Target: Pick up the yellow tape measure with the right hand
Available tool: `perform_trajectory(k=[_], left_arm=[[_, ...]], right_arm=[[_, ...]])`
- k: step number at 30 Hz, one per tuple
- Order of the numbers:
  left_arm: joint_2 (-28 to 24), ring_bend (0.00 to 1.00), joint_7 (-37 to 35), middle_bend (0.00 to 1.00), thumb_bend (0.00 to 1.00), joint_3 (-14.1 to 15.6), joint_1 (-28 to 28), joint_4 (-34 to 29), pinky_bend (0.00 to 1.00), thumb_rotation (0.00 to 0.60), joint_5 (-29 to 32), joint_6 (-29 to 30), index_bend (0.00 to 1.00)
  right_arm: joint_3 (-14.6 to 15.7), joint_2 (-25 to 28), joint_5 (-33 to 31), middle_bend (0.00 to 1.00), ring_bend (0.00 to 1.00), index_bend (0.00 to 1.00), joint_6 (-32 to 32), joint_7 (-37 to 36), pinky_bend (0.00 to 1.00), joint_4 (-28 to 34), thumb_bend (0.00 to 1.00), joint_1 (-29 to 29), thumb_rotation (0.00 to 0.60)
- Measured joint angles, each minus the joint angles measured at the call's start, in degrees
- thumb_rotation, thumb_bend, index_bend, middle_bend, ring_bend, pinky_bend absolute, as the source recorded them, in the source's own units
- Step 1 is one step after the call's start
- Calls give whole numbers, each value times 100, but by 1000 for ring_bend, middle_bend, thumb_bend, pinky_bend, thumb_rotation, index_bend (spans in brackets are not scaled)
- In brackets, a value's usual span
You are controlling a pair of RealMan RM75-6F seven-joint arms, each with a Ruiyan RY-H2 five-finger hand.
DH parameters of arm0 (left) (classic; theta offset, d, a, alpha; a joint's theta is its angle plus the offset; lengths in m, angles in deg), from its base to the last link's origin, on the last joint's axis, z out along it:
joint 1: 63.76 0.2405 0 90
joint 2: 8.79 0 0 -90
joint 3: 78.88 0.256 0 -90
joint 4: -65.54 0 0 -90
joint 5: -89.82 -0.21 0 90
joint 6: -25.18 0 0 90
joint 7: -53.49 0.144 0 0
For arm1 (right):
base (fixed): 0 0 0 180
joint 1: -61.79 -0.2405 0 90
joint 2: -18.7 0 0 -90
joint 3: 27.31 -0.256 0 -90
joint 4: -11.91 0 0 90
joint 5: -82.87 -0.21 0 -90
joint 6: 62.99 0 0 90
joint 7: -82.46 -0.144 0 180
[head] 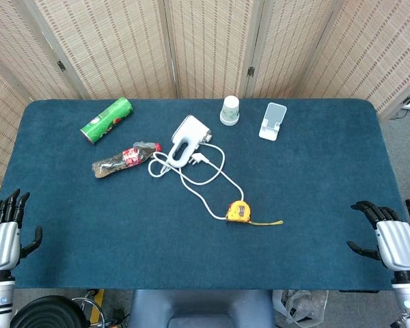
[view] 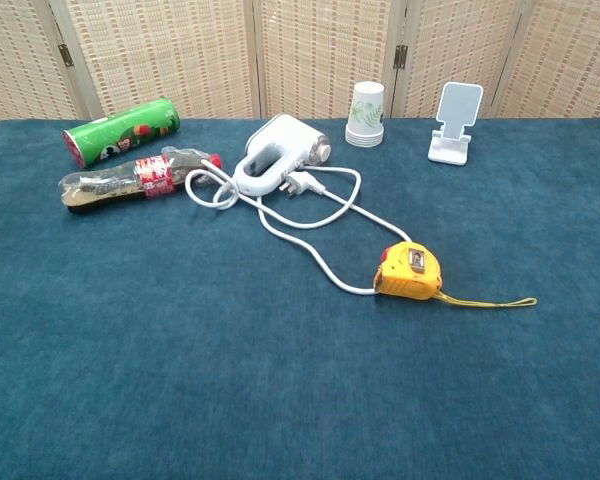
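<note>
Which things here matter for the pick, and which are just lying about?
For the job:
yellow tape measure, strap trailing right
right hand, open at the table edge

Lying about:
white appliance, its cord running under the tape measure
green can
plastic bottle
paper cup
phone stand
left hand

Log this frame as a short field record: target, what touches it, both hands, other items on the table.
target: yellow tape measure, lying on the blue cloth table, yellow strap trailing toward the robot's right
contact: white power cord of the white handheld appliance passes under it
right hand: at table's near right edge, fingers apart, holding nothing
left hand: at near left edge, fingers apart, holding nothing
others: green cylindrical can, crushed clear plastic bottle, white paper cup, white phone stand
</note>
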Motion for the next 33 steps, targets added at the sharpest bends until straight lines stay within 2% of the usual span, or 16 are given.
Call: perform_trajectory(k=[13,19,26,33], left_arm=[[-6,0,-86,0,498,-84,69,31,0,586,-41,-29,65],[-30,0,-113,0,498,-108,92,2,0,588,-96,-21,66],[-69,0,-133,0,499,-113,130,-57,0,587,-150,-13,64],[-130,0,-157,0,498,-124,175,-139,0,589,-215,29,63]], right_arm=[[-85,-13,123,263,293,237,79,124,237,89,61,33,600],[-162,-35,99,263,299,233,311,330,237,138,60,-100,600],[-325,-198,16,263,302,226,1020,705,237,171,61,-571,600],[-589,-622,-357,263,296,225,1984,1075,237,125,60,-1244,600]])
